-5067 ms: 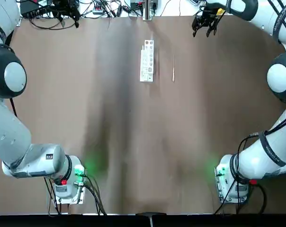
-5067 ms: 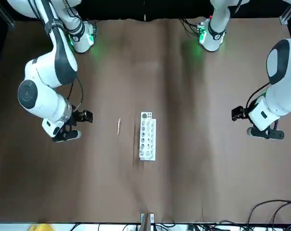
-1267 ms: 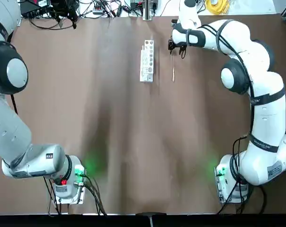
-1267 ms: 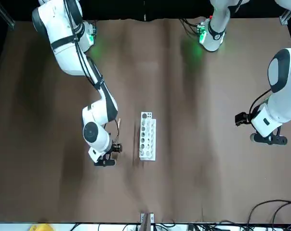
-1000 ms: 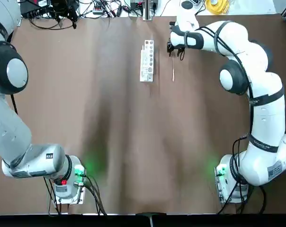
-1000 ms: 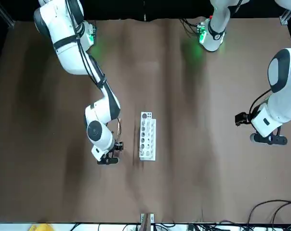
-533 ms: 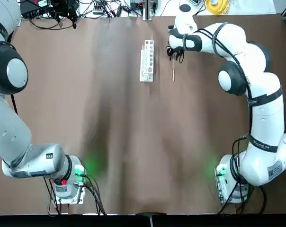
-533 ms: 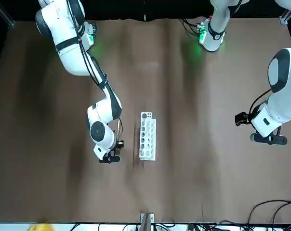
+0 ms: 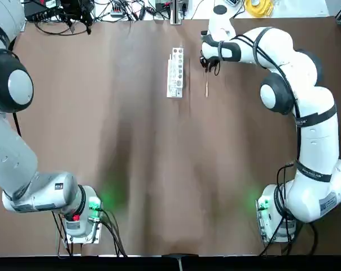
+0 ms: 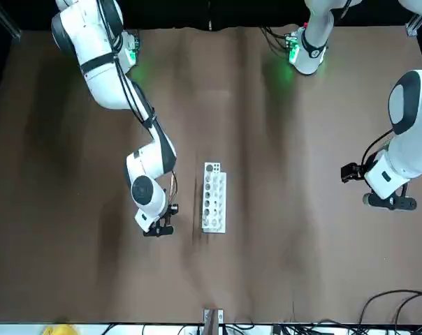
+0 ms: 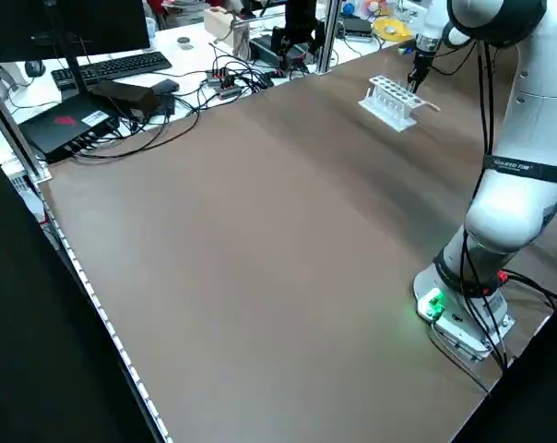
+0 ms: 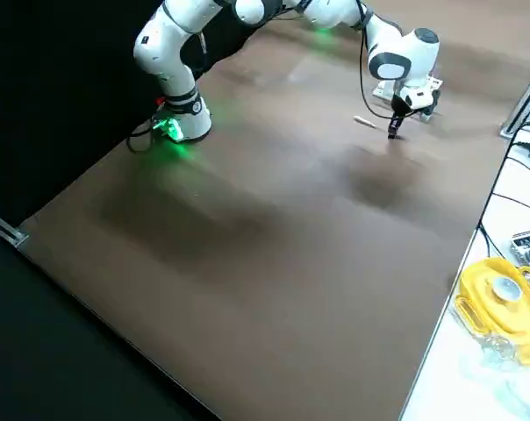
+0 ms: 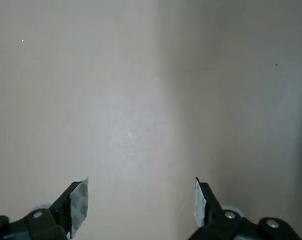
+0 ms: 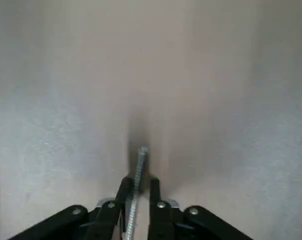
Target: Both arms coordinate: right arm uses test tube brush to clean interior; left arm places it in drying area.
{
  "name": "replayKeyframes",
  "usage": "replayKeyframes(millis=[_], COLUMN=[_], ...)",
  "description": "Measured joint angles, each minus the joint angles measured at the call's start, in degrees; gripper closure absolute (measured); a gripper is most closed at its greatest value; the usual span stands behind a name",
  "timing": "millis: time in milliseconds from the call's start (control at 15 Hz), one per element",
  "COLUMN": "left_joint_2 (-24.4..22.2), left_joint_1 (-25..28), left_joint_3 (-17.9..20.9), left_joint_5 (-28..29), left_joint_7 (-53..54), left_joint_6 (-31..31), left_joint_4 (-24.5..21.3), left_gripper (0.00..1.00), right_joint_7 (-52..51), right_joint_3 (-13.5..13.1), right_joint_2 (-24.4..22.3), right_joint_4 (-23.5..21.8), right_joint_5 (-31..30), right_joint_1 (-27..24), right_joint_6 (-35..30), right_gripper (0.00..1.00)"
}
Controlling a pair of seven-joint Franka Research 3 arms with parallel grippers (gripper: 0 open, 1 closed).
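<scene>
You had the pick-up in hand: your right gripper was down at the test tube brush, fingers narrowly parted around it with a sliver of gap, no firm hold visible. The brush lay near the drying area, to its right, while your left gripper waited wide and empty at the table's left. Next, you needed to centre, squeeze, then lift straight.
</scene>
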Motion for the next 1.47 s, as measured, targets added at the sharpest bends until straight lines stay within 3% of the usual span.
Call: replayKeyframes(millis=[133, 267, 733, 1133, 1467], left_joint_2=[0.0, 0.0, 0.0, 0.0, 0.0], left_joint_1=[0.0, 0.0, 0.0, 0.0, 0.0], left_joint_3=[0.0, 0.0, 0.0, 0.0, 0.0], left_joint_5=[0.0, 0.0, 0.0, 0.0, 0.0], left_joint_7=[0.0, 0.0, 0.0, 0.0, 0.0], left_joint_6=[0.0, 0.0, 0.0, 0.0, 0.0], left_joint_4=[0.0, 0.0, 0.0, 0.0, 0.0], left_gripper=[0.0, 0.0, 0.0, 0.0, 0.0], right_joint_7=[0.8, 1.9, 0.6, -12.7, -33.4], right_joint_3=[0.0, -0.1, -0.2, -0.3, 0.6], right_joint_2=[0.0, 0.0, -0.2, -3.3, -4.6], right_joint_4=[0.0, 0.0, 0.0, 0.3, 0.8], right_joint_5=[-0.3, -0.8, -1.3, -0.2, 6.9], right_joint_1=[0.2, 0.6, 0.8, -0.5, -5.9], right_joint_6=[0.0, 0.0, -0.4, -6.8, -11.4], right_gripper=[0.82, 0.97, 0.97, 0.97, 0.97])
